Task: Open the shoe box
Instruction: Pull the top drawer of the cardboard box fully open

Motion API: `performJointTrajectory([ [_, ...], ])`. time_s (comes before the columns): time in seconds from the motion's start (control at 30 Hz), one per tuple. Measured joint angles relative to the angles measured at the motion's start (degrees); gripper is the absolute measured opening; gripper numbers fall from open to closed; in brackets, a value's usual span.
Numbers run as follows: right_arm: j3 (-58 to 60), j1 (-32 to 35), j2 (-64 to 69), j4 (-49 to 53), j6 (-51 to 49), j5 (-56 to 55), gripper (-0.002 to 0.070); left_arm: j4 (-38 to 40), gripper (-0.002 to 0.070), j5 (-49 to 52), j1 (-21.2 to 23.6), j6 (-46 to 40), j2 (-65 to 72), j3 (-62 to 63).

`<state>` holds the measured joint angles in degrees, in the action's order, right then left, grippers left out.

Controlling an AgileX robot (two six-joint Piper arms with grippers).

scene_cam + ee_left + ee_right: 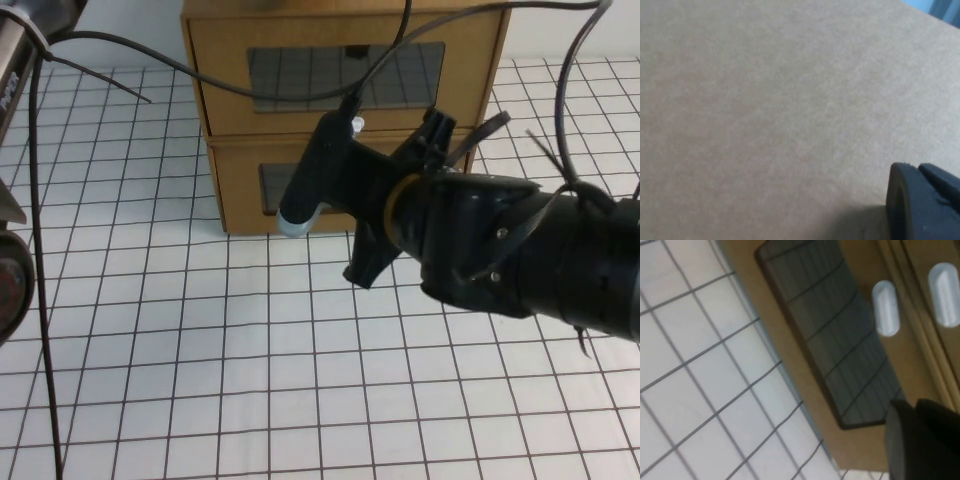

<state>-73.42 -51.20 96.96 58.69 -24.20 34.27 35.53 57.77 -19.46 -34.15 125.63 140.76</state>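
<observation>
The left gripper (pixel 922 205) sits close against plain brown cardboard; whether it is clenched or released I can't tell. At the table's (pixel 200 380) far edge the lower shoe box (pixel 245 205) lies under an upper shoe box (pixel 220 70). Both look closed, so I'd say nothing is done yet. Their windowed fronts face the near edge, with the long sides running along the far edge. The right gripper (pixel 298 208) hangs at the lower front, its grip equally unclear.

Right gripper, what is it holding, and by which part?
Cannot be told. The right gripper is at the front of the lower shoe box, no grip visible. The left gripper is close over plain cardboard.
</observation>
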Motion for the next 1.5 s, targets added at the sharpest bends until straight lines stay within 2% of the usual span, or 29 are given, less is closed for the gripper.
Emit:
performJointTrajectory([
  [0.07, 0.0, 0.0, 0.8, 4.9, -3.4, -1.3, 0.0042, 0.0, -0.0005, 0.1, 0.0, 0.3, 0.0, 0.0],
  [0.27, 0.0, 0.0, 2.6, 14.0, -10.8, -3.5, 0.0256, 0.2, -0.0005, 0.6, 0.0, 1.4, 0.0, 0.0],
  [0.33, 0.0, 0.0, 2.8, 16.0, -12.2, -3.9, 0.0282, 0.2, -0.0005, 0.9, 0.0, 2.1, 0.0, 0.0],
  [0.63, -0.1, 2.8, 2.9, 28.1, -16.1, -9.2, 0.0273, 0.6, -0.0005, 1.8, 0.0, 4.5, 0.0, 0.1],
  [0.93, -0.1, 4.6, 4.8, 35.1, -16.4, -13.5, 0.0270, 0.9, -0.0005, 2.9, 0.0, 6.8, -0.2, 0.1],
  [1.33, -7.3, 6.7, 12.6, 36.6, -16.4, -11.5, 0.0269, 0.9, -0.0005, 3.0, 0.0, 7.0, -0.2, 0.1],
  [1.5, -7.5, 8.5, 13.1, 36.6, -16.4, -11.5, 0.0237, 0.9, -0.0005, 3.0, 0.0, 7.0, -0.2, 0.1],
])
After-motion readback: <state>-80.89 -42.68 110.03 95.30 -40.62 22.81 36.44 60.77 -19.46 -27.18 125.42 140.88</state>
